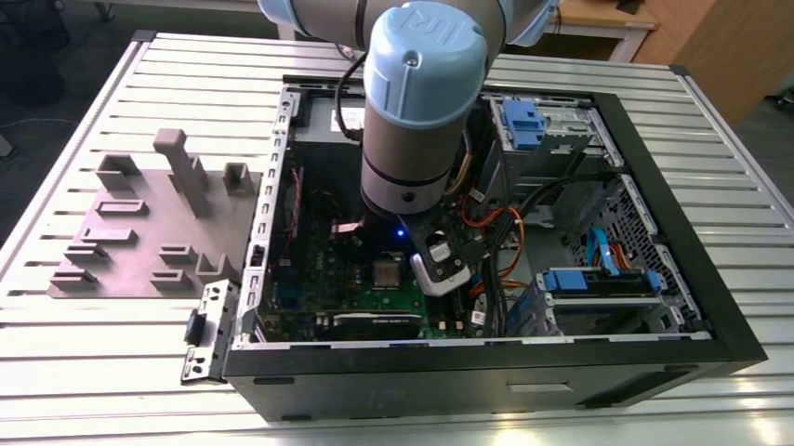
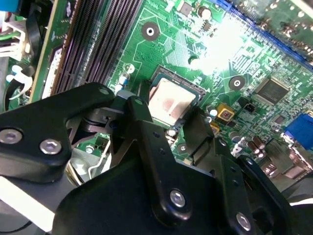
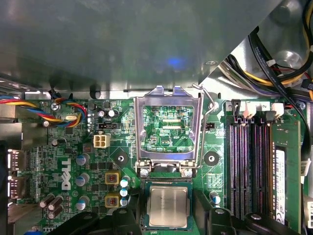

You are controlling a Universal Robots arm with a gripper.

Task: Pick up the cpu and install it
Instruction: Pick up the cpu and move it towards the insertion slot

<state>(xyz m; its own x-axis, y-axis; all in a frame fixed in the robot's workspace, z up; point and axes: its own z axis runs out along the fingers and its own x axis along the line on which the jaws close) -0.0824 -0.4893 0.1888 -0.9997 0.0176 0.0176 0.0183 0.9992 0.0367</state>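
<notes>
The arm [image 1: 422, 121] hides much of the green board [image 1: 363, 297] from us in the exterior view, and the cpu [image 1: 389, 272] looks tiny.

The cpu [image 3: 167, 207], a small flat square chip with a silver-grey metal top, is lying level in its socket [image 3: 143, 205] on the green motherboard [image 3: 68, 147], just beside the swung-open socket frame [image 3: 138, 132].

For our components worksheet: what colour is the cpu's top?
Silver-grey metal; the cpu shows best in the first wrist view.
</notes>
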